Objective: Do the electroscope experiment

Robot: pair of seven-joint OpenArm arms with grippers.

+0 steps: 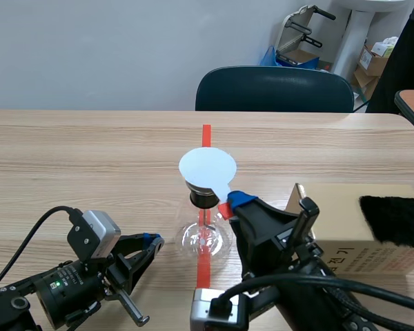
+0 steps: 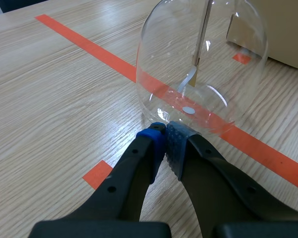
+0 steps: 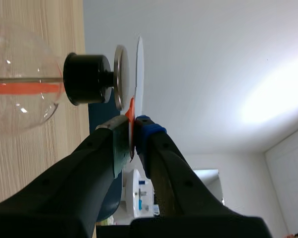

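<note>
The electroscope is a clear glass flask (image 1: 203, 239) with a black stopper (image 1: 203, 198), standing on the orange tape line. My right gripper (image 1: 229, 202) is shut on the orange handle (image 3: 130, 118) of a white disc (image 1: 207, 167). It holds the disc flat just over the electroscope's metal top plate (image 3: 120, 77), with a thin gap showing in the right wrist view. My left gripper (image 2: 164, 136) is shut on nothing, its tips low at the table right by the flask's base (image 2: 201, 74). The foil leaves (image 2: 191, 79) hang inside the flask.
A cardboard box (image 1: 345, 238) lies right of the flask with a black furry cloth (image 1: 395, 219) on it. A dark chair (image 1: 274, 89) stands behind the table's far edge. The table's left half is bare wood.
</note>
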